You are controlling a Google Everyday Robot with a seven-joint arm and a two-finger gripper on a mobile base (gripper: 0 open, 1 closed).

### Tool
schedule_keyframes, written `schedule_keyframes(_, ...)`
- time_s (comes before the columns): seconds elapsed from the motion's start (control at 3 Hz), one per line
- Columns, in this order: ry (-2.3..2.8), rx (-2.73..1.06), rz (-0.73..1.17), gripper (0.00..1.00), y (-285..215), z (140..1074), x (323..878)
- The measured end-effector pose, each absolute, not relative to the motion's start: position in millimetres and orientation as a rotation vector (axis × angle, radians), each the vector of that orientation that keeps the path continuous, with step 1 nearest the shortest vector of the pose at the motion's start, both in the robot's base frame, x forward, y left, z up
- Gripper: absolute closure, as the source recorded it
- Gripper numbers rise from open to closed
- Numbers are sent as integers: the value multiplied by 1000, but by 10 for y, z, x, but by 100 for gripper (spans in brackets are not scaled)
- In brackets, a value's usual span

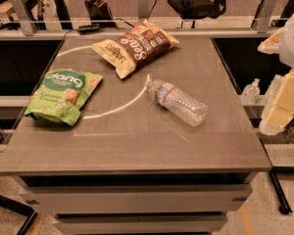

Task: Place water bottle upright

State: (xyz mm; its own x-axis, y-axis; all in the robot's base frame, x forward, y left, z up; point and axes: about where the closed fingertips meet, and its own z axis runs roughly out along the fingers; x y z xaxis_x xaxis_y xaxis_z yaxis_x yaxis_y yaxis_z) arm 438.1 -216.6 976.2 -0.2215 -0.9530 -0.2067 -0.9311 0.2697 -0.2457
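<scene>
End effector (283,104) apparently blurred, cropped at right

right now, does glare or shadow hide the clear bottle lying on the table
Camera view: warm, dim light; a faint pale sheen on the grey tabletop in front of the clear ribbed plastic water bottle, which lies on its side unhidden; at that view's right edge the cream gripper is brightly lit.

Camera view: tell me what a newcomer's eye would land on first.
The water bottle lies on its side on the table, right of centre, its cap pointing toward the back left. A bright green snack bag sits near the left edge, and a brown snack bag lies at the back. The robot's pale claw hangs at the right edge of the view, off the table and apart from the bottle.
</scene>
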Motion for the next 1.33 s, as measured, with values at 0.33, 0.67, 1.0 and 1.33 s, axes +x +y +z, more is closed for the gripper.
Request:
schedule_keyframes(0.33,2232,-1724,-99,0,-2166,9763,4382)
schedule_keyframes(0.67,2288,-1657,-110,0,-2113,9772,4470)
schedule_keyframes(1.0,2400,-1529,-129,0,-1974,9773,4683)
schedule_keyframes(1.33,2498,-1379,-127,0,-1791,9734,4854)
